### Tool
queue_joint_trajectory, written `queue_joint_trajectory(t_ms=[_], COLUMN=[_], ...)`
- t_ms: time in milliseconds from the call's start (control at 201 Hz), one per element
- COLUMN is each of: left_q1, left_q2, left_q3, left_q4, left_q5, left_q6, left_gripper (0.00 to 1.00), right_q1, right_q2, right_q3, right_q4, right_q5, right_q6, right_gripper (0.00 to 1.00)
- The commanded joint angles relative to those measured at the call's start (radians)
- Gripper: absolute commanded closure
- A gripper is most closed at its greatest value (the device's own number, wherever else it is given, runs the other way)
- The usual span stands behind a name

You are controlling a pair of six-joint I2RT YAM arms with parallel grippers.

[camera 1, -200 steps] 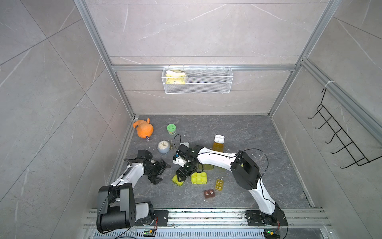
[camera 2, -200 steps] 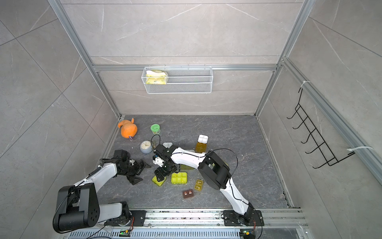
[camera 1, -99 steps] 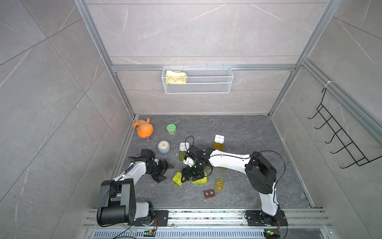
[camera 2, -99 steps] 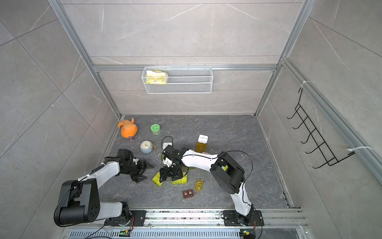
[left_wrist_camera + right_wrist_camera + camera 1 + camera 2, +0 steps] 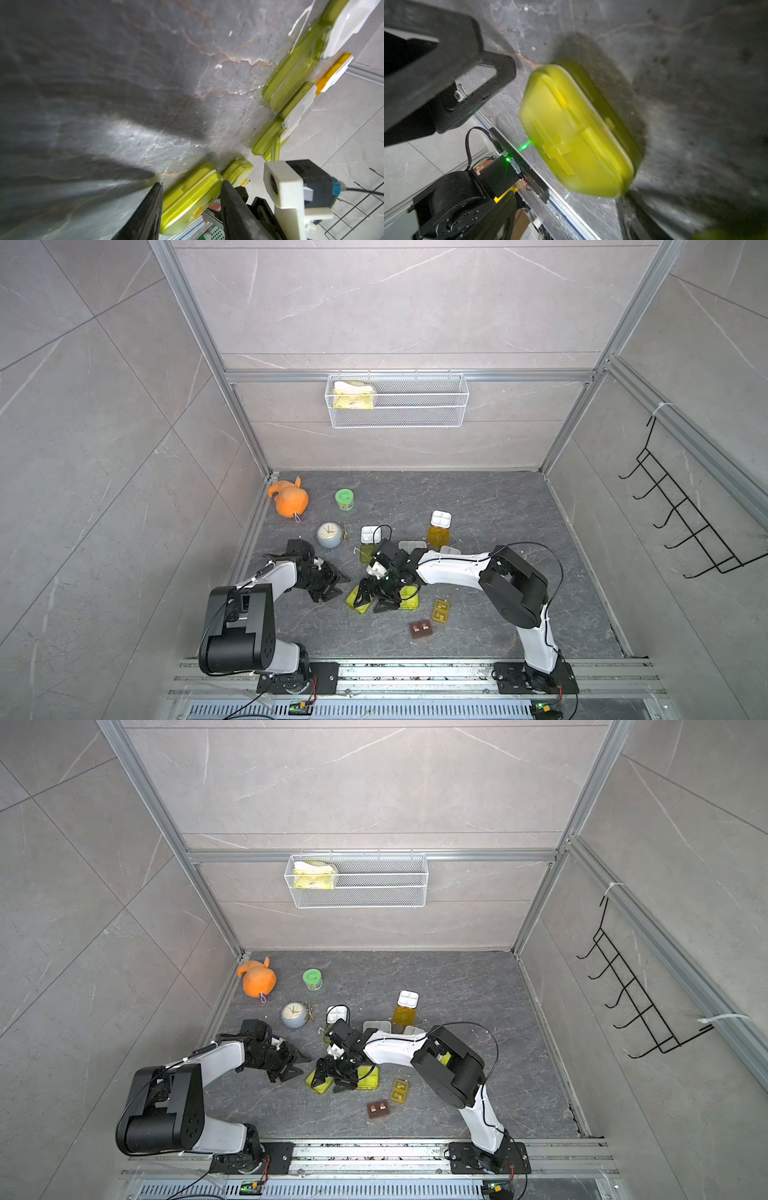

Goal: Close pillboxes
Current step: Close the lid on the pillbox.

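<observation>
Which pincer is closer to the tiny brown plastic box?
Right. The right pincer is over the yellow-green plastic pillboxes beside the tiny brown plastic box; the left pincer is farther, past them.

Left arm (image 5: pixel 277 572): glossy white moulded link shells; black joint housings, the largest a blocky drum (image 5: pixel 239 626) next to the base.
Right arm (image 5: pixel 451 572): same build; white links, with a rounded black joint housing (image 5: pixel 515 591) mid-arm.
Jaws: matte black on both arms, flat and tapering; the right wrist view shows a woven texture and a cut-out window on one.
Cables: thin black leads (image 5: pixel 540 549) run outside the links, bound with pale ties.
Wrist camera (image 5: pixel 284 193): white printed bracket, black body, blue connector, black lead.
Base plates (image 5: pixel 536 682): flat, black, with small screw heads, fixed to a silver rail (image 5: pixel 415 672).
Indicator: green light (image 5: pixel 508 159) on a small board beside a base.
</observation>
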Motion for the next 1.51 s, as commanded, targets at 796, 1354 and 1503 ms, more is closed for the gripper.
queue_joint_trajectory(t_ms=[796, 1354, 1503], left_q1=[-0.114, -0.112, -0.092], left_q2=[-0.105, -0.096, -0.137], left_q3=[-0.175, -0.136, -0.101], left_q4=[0.116, 0.046, -0.026], left_q5=[-0.007, -0.038, -0.071], left_q6=[-0.154, -0.106, -0.078], left_gripper=[0.68, 0.66, 0.63], right_q1=[-0.051, -0.055, -0.06], right_q2=[0.007, 0.002, 0.003], right_q3=[-0.168, -0.139, -0.135], right_q4=[0.502, 0.386, 0.372], right_q5=[0.08, 0.115, 0.113], right_q6=[0.028, -0.012, -0.019], right_gripper=[0.36, 0.6, 0.71])
